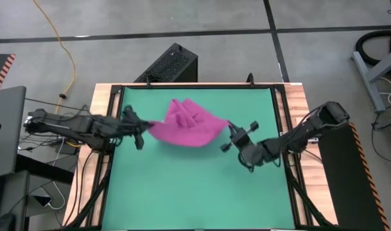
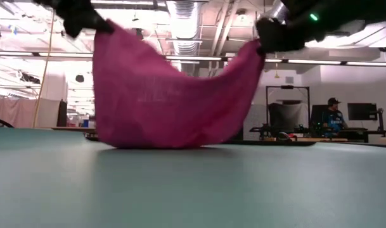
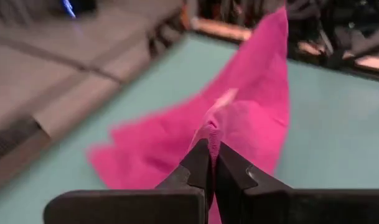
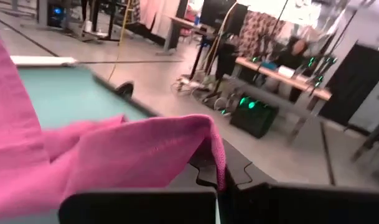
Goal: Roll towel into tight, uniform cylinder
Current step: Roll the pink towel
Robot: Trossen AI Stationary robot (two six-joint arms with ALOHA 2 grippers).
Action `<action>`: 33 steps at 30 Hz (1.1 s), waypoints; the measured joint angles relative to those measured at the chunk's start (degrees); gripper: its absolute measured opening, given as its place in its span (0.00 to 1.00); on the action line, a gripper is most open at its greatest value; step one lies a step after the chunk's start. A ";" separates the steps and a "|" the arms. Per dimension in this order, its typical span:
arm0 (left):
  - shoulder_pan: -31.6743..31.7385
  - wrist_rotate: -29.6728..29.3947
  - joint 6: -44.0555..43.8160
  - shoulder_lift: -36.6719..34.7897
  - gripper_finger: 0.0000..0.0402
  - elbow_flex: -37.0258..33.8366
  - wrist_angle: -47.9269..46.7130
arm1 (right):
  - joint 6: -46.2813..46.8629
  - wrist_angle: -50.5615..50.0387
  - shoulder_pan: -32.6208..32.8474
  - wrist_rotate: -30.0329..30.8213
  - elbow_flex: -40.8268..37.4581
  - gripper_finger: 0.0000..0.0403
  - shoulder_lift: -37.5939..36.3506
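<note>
The magenta-pink towel (image 1: 185, 122) is strung between my two grippers over the green mat (image 1: 195, 192). It sags in the middle, and its lower fold (image 2: 148, 140) rests on the mat. My left gripper (image 1: 146, 125) is shut on the towel's left end. My right gripper (image 1: 228, 128) is shut on its right end. In the low view the left end (image 2: 102, 28) sits a little higher than the right end (image 2: 259, 43). A small whitish tag shows. My left gripper (image 3: 213, 149) pinches a bunched corner of the towel (image 3: 210, 132) between its two fingertips, coming nearly level from the table's left. That corner is lifted clear and the cloth slopes down to the mat. My right gripper (image 4: 219, 171) pinches the towel's opposite edge (image 4: 215, 146), coming level from the table's right. The cloth drapes over the fingers, which hides the contact. That end is raised and the towel hangs away toward the mat.
A black box (image 1: 173, 64) stands just beyond the table's far edge, near a yellow cable (image 1: 63, 58). A laptop (image 1: 2, 128) sits left of the table. Wooden rails (image 1: 298, 115) frame the mat. A person (image 2: 334, 114) sits far behind. Bare mat lies toward the near edge.
</note>
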 joint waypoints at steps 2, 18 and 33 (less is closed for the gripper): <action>0.00 -3.63 5.63 0.11 0.00 3.56 -0.42 | -11.04 6.27 -2.21 -2.67 2.12 0.02 -0.95; 2.75 -20.61 36.08 0.74 0.00 16.64 2.78 | -47.42 12.31 -14.02 -15.09 21.14 0.02 -4.43; 25.92 -11.11 62.22 3.76 0.00 16.64 18.78 | -46.77 13.32 -35.62 -28.11 21.80 0.02 -4.39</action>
